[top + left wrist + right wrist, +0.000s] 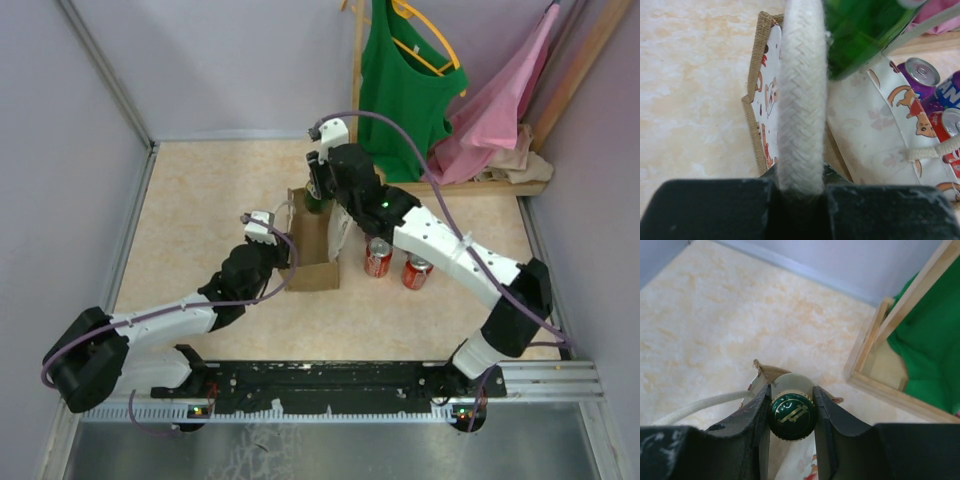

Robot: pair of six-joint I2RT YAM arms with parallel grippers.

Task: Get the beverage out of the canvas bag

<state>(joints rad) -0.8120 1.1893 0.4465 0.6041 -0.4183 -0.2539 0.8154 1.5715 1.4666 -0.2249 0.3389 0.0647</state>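
The tan canvas bag [312, 262] stands mid-table, its printed white lining showing in the left wrist view [765, 95]. My left gripper [275, 232] is shut on one white loop handle [801, 100], at the bag's near left side. My right gripper [318, 190] is shut on the cap of a green bottle [792, 415], the beverage, over the bag's far end. The bottle's green body [865, 30] hangs at the bag's open mouth. I cannot tell whether its base is still inside. The second handle [700, 407] trails left of the bag's rim [767, 371].
Two red cans [378, 257] [416, 271] stand right of the bag, with a purple can [921, 75] beside them. A wooden clothes rack [470, 185] with a green top [405, 90] and a pink garment [500, 110] is at the back right. Walls close in on both sides.
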